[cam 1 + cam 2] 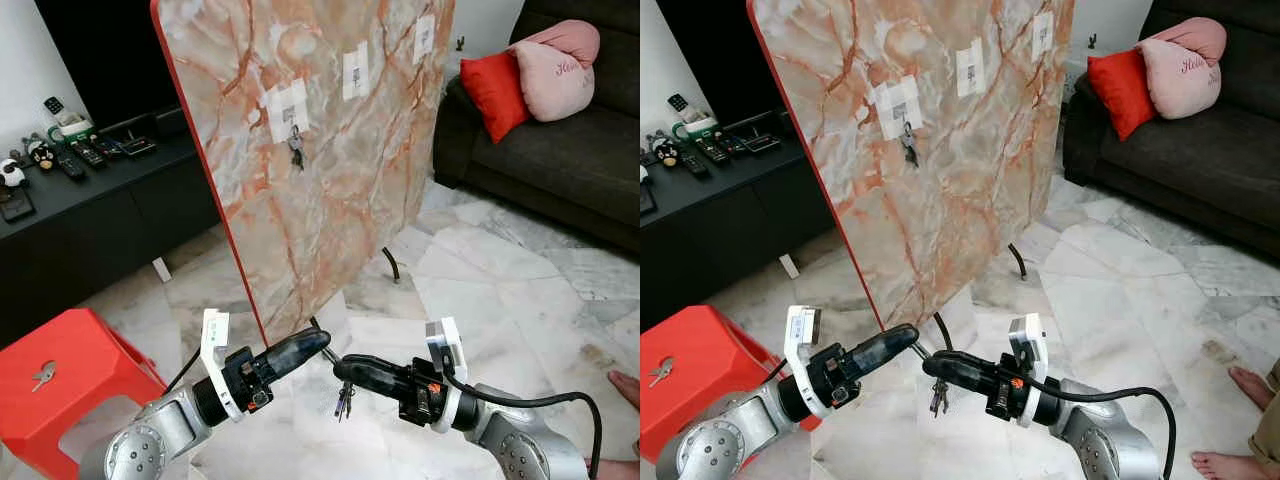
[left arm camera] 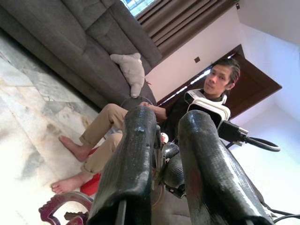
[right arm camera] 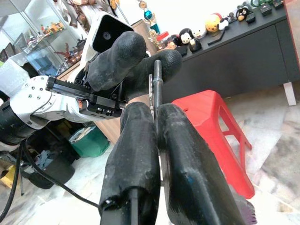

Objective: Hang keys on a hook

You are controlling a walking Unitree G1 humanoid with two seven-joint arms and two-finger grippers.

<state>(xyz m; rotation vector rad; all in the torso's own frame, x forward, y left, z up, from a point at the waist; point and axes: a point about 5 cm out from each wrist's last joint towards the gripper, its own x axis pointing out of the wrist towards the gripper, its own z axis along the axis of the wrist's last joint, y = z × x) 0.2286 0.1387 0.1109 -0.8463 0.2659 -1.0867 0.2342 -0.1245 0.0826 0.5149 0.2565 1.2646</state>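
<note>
A tall marble-patterned board (image 1: pixel 330 200) leans ahead with three hooks on white patches. One key bunch (image 1: pixel 296 150) hangs from the leftmost hook (image 1: pixel 288 115); the middle hook (image 1: pixel 355 72) and the far hook (image 1: pixel 424 38) are bare. Low in front of the board, my right gripper (image 1: pixel 340 368) is shut on the ring of a second key bunch (image 1: pixel 344 400), which dangles below its tips. My left gripper (image 1: pixel 322 340) points at the right one, tips nearly touching it, fingers (image 2: pixel 136 154) narrowly apart with the metal end of that bunch's holder between them.
A red plastic stool (image 1: pixel 80 350) at my left carries a small bunch of keys. Behind it is a black TV console (image 1: pixel 90 200) with remotes. A dark sofa (image 1: pixel 560 160) with cushions stands at the right. A seated person's bare foot (image 1: pixel 625 385) rests on the marble floor.
</note>
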